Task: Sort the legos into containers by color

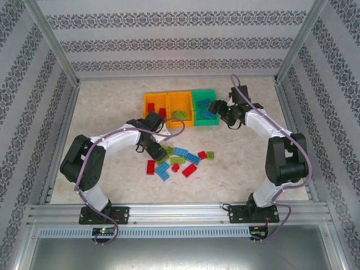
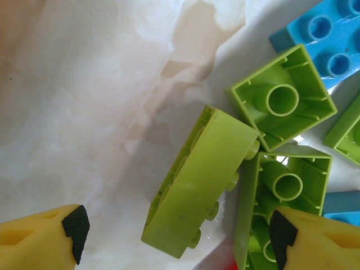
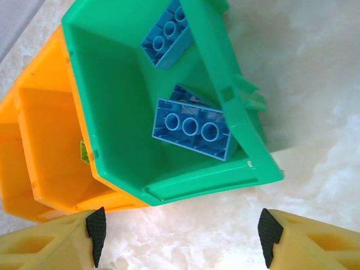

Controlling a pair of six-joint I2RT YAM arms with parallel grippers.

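Loose legos lie mid-table: red [image 1: 151, 167], blue [image 1: 162, 170] and lime [image 1: 178, 160] bricks. My left gripper [image 1: 152, 147] hangs over their left end, open. In the left wrist view a lime brick [image 2: 197, 180] on its side lies between the left gripper's [image 2: 179, 229] fingers, clear of the left pad [image 2: 76, 225]. The right pad [image 2: 281, 233] sits over an upturned lime brick [image 2: 287, 185]. The containers stand at the back: two orange bins [image 1: 153, 107] [image 1: 181, 107] and a green bin [image 1: 204, 104]. My right gripper [image 3: 183, 236] is open and empty, just off the green bin's rim [image 3: 169, 185], which holds blue bricks [image 3: 194, 129].
A blue brick [image 2: 320, 34] lies beyond the lime ones. A lime brick [image 1: 179, 114] rests in the middle orange bin and a red one [image 1: 162, 112] in the left orange bin. Bare marble table [image 1: 107, 107] stretches left of the bins. Patterned walls enclose the table.
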